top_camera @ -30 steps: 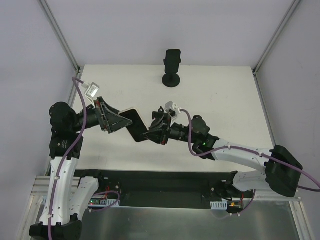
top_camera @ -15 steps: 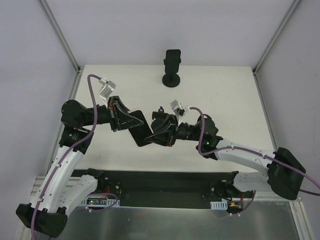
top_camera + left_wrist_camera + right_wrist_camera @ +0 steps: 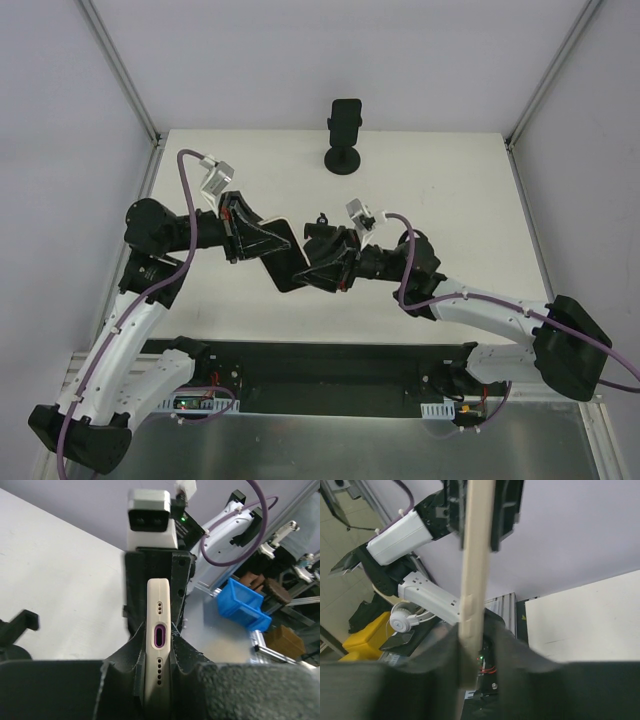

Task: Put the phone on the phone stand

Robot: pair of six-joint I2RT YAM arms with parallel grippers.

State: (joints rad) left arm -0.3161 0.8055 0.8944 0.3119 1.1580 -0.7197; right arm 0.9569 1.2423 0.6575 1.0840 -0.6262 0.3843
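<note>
Top view first: the phone [image 3: 285, 265] is up in the air over the middle of the worktop [image 3: 450, 190], held at one end. The left tool [image 3: 268, 242] is clamped on its far-left end and the right tool [image 3: 312, 270] is opening around its near-right end. So its long axis runs on a diagonal between the two arms, not toward the phone stand [image 3: 345, 135]. The stand sits upright at the far edge of the worktop, well apart from the phone, straight beyond it and a touch to the right. Honestly neither arm looks clearly nearer, but the right tool is letting go, so I'd guess the left one does the carrying and the phone has to swing round to face the cradle. Left wrist view: you look straight down the phone [image 3: 159, 645] end-on, cream case with the purple-ringed charging port showing. This arm's fingers [image 3: 117, 667] are pressed against both flat faces, and the right tool is letting go of the far end with its camera box above it. There's a black bracket thing at the left edge [image 3: 19, 622] that might be the stand, can't say for sure. Right wrist view: the phone's [image 3: 476, 555] thin cream edge runs top to bottom. Its lower end is between this arm's opening fingers [image 3: 512, 655], and the left tool clamps the upper end. The stand isn't visible here.
</note>
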